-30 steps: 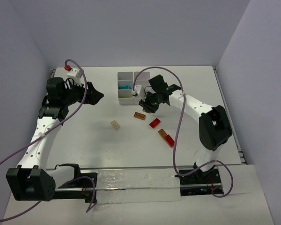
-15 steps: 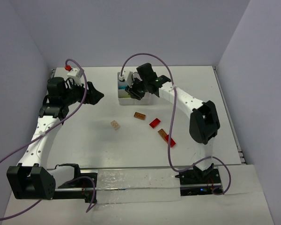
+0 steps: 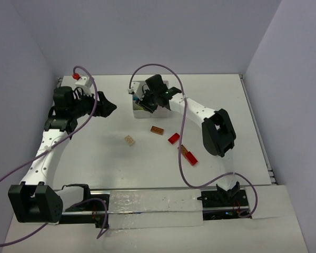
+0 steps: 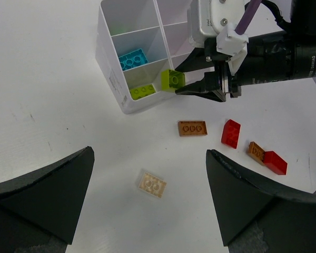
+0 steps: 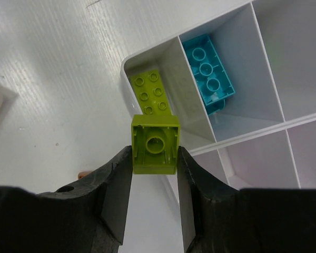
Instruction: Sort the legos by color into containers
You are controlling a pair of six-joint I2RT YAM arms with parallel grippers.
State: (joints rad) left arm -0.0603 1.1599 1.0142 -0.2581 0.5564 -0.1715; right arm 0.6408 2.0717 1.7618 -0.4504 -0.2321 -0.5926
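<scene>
My right gripper (image 5: 155, 154) is shut on a lime lego (image 5: 155, 145), its hollow underside facing the wrist camera. It hangs over the near-left corner compartment of the white container tray (image 5: 147, 55), where a flat lime lego (image 5: 150, 92) lies. A cyan lego (image 5: 208, 71) lies in the neighbouring compartment. On the table lie a tan lego (image 3: 129, 140), an orange-brown one (image 3: 157, 130), a red one (image 3: 173, 138), and an orange-brown (image 3: 183, 149) and red (image 3: 190, 157) pair touching. My left gripper (image 3: 108, 108) is open and empty, high above the tan lego (image 4: 152, 184).
A white connector block with a red part (image 3: 83, 80) sits on my left arm's wrist. Purple cables loop over both arms. Walls close the table at the back and both sides. My right arm (image 3: 200, 110) stretches across the tray's right half.
My right arm has swung left and away from the loose legos, carrying the lime lego over the tray's near-left corner. The left arm has not moved.
</scene>
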